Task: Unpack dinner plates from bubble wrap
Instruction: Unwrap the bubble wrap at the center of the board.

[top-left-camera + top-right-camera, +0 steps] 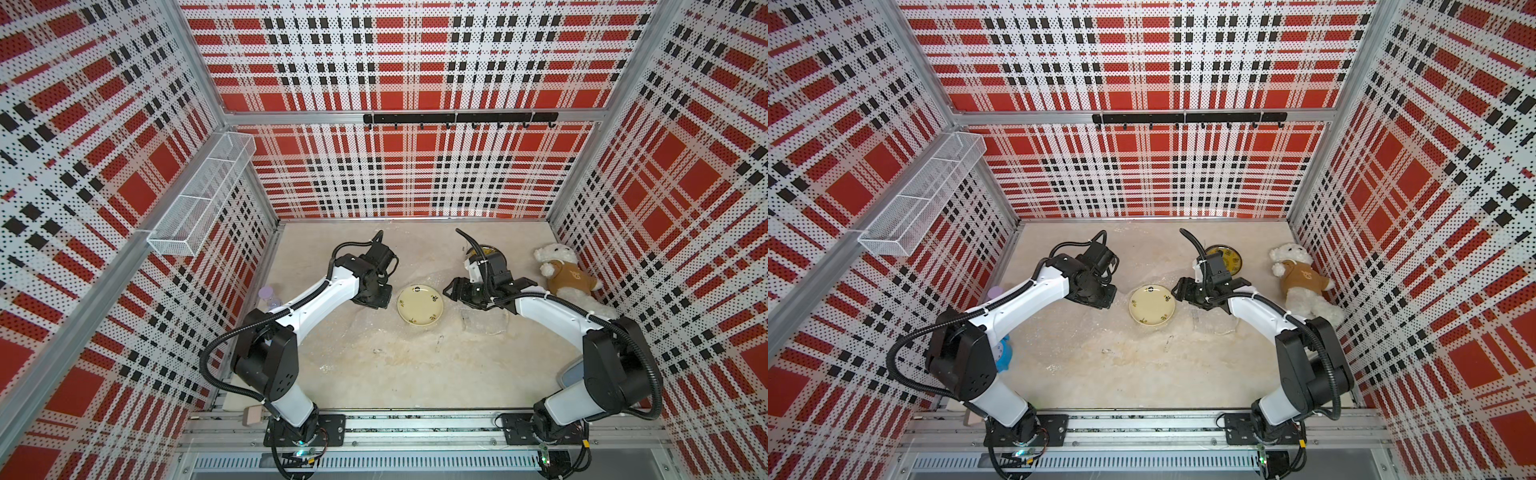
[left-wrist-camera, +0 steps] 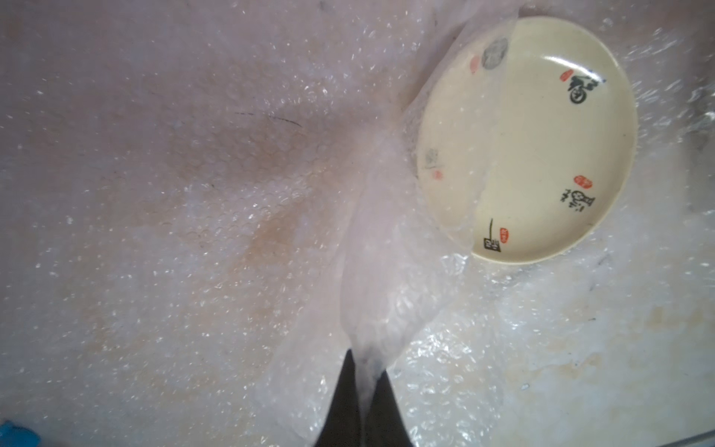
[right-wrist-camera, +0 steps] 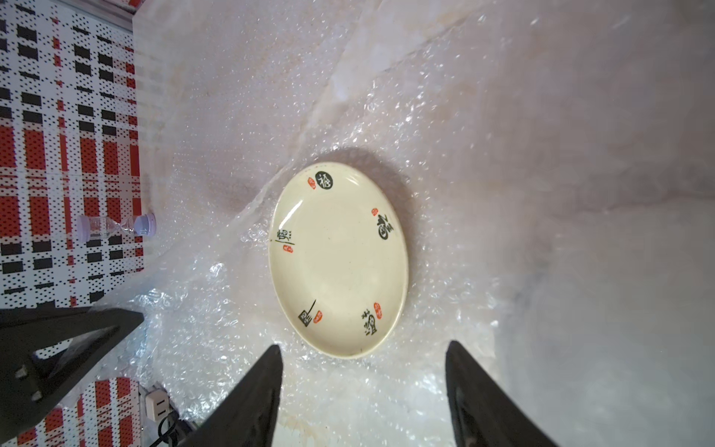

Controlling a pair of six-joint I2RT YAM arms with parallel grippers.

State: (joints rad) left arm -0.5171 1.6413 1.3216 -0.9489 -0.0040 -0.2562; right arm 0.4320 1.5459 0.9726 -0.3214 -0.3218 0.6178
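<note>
Left pincer (image 2: 364,373) is clamped tight on a fold of wrap (image 2: 390,278); the fold stretches from its tips over one edge of the plate (image 2: 549,147). Right pincer (image 3: 364,344) stands wide and holds nothing, with the plate rim just ahead of the gap between its tips. The plate lies flat on wrap spread over the tabletop (image 1: 374,386), between the two pincers.

The left arm (image 1: 328,291) and right arm (image 1: 548,311) match: glossy white link shells between matte black joint housings. Black ribbed cable conduits (image 1: 203,360) loop alongside, cinched by white zip ties. Black base plates (image 1: 332,428) carry screws. The right end effector (image 3: 363,344) has black fingers (image 3: 247,398) that taper to points.
</note>
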